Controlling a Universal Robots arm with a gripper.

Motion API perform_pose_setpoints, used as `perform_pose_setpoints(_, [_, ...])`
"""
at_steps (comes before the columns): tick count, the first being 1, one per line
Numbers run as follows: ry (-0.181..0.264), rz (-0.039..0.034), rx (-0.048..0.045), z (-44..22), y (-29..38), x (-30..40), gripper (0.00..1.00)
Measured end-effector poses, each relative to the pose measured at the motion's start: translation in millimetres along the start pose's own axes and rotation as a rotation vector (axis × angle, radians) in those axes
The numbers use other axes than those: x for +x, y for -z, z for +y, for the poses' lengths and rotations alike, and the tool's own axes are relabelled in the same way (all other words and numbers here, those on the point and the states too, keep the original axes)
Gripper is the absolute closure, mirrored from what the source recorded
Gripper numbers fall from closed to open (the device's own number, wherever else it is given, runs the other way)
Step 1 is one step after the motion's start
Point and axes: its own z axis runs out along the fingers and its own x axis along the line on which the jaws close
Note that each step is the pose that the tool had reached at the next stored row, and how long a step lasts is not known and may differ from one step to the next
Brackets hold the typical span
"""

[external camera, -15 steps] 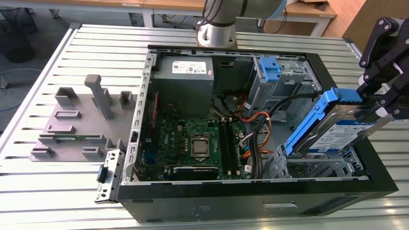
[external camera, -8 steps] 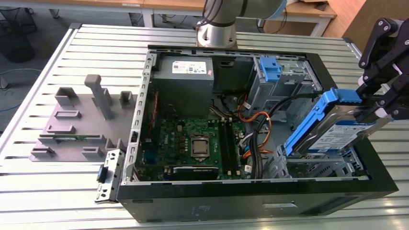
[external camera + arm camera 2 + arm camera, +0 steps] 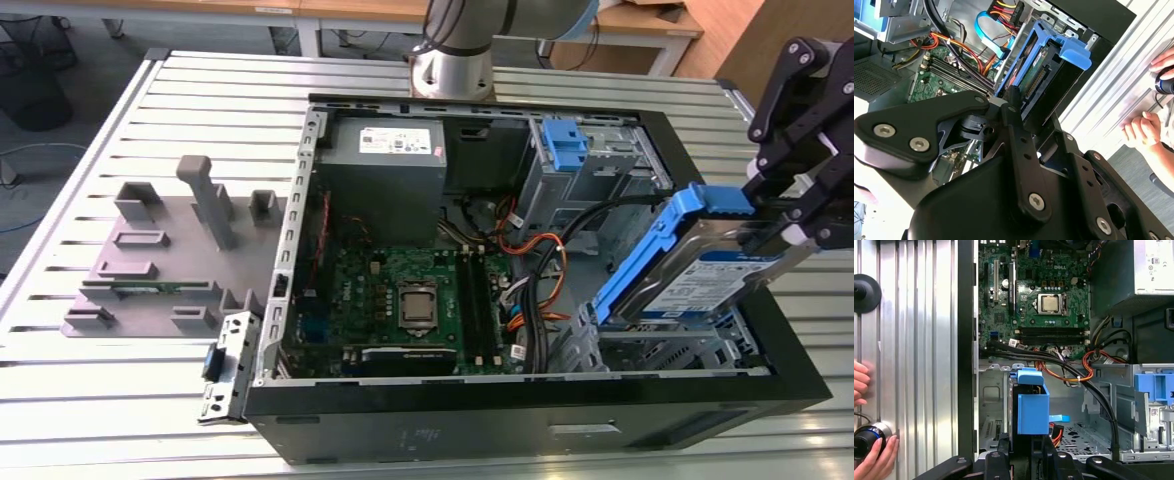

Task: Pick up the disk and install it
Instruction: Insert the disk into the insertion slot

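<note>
The disk (image 3: 707,272) — over the case (image 3: 534,412)

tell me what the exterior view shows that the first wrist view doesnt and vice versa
Exterior view: the grey fixture plate beside the open computer case, the arm's base, and the label face of the disk, tilted over the drive bay in the gripper.
First wrist view: a person's hands on the slatted table by a round knob, and the disk seen edge-on.
Both: the disk, the motherboard, the blue bracket.
</note>
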Motion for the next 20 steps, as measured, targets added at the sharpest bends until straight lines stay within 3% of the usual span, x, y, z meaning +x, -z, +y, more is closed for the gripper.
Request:
perform_pose_setpoints(7, [-0.001, 0.0001, 0.0, 0.5, -4.1, 0.2, 0.65])
perform_pose_setpoints(20, [-0.001, 0.0001, 0.0, 0.0, -26.3, 1.5, 0.65])
